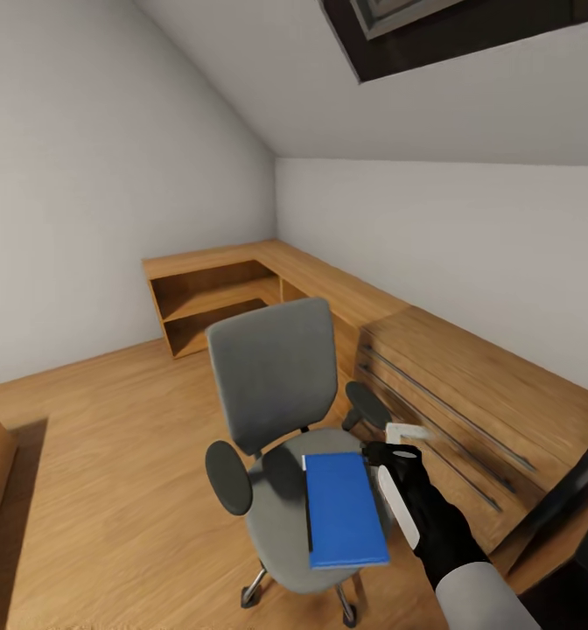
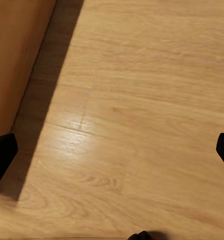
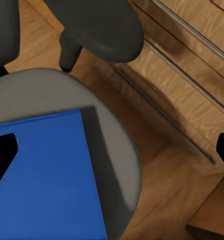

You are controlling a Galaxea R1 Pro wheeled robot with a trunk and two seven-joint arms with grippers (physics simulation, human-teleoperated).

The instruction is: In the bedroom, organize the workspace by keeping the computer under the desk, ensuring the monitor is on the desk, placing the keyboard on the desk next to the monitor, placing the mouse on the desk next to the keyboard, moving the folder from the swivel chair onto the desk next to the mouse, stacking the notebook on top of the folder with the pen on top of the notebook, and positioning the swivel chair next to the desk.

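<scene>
The folder [image 1: 345, 510] lay flat on the seat of the swivel chair [image 1: 272, 372], toward the seat's front and its right-hand edge, with its long axis running from the backrest side out to the front rim and its dark spine on the side away from my right arm. My right gripper [image 1: 397, 462] hung just above and beside the folder's far-right corner, by the right armrest [image 1: 367, 406]. In the right wrist view the folder [image 3: 39, 175] filled the space under one fingertip while the other fingertip stood far out over the floor, so I judged that gripper spread wide and holding nothing. The right arm was plainly the nearer one.

My left gripper [image 2: 112, 150] looked down on bare oak floor [image 2: 142, 100], well away from the chair; its two fingertips sat at opposite borders of that view, so it was wide open too and empty.

As I judged it, the coming pick turned on the folder's right long edge: it lay close to the seat's rim, so a finger might slip beneath it there. The right armrest stood close behind my gripper and could be struck. The low oak cabinet [image 1: 469, 385] with long rail handles ran along the wall just beyond the chair, limiting room on that side. The left armrest [image 1: 228, 477] stood clear of my reach.
</scene>
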